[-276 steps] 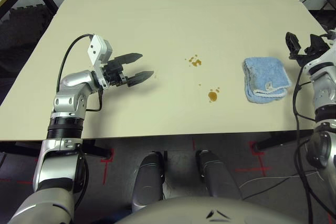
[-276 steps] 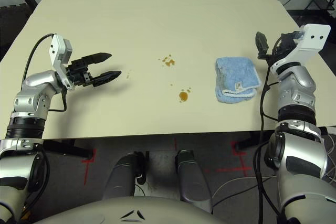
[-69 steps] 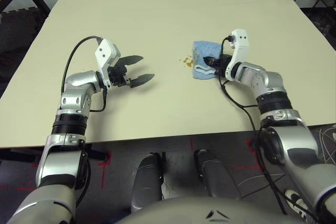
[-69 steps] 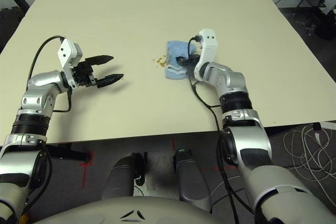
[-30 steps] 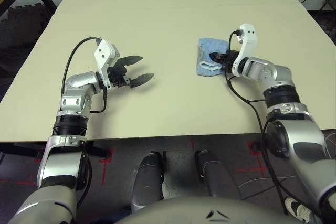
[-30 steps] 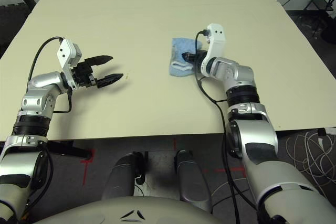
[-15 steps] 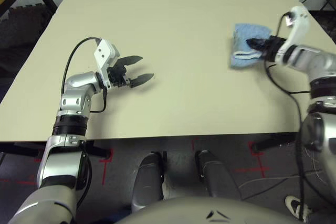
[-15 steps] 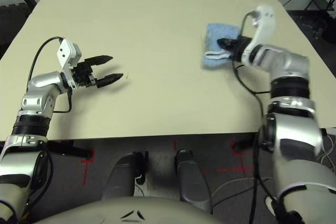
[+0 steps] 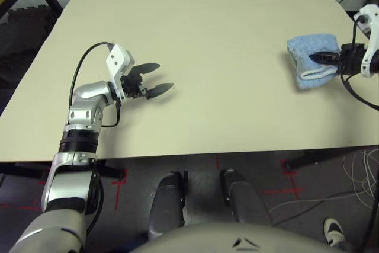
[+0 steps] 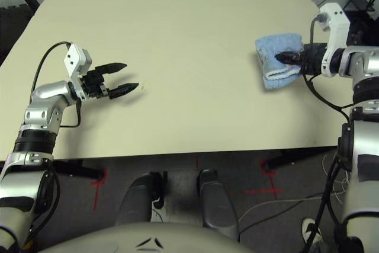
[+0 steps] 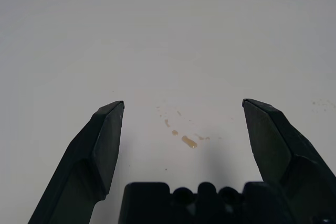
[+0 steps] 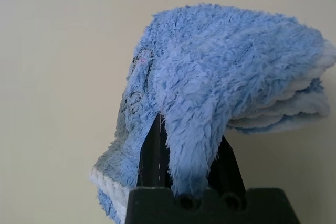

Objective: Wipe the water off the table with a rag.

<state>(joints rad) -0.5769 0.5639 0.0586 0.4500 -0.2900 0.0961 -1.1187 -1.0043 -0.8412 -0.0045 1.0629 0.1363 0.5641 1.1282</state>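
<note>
I had the right gripper (image 10: 283, 58) pinching the rag (image 10: 278, 60) near the counter's (image 9: 207, 22) right edge; in the right wrist view the folded cloth draped over both fingers, its white edging showing below. My left gripper (image 9: 159, 77) sat spread wide and empty above the counter's left side, well apart from the rag. In the left wrist view I saw a few faint amber flecks of water (image 11: 188, 141) on the counter between its fingers (image 11: 105, 135)
</note>
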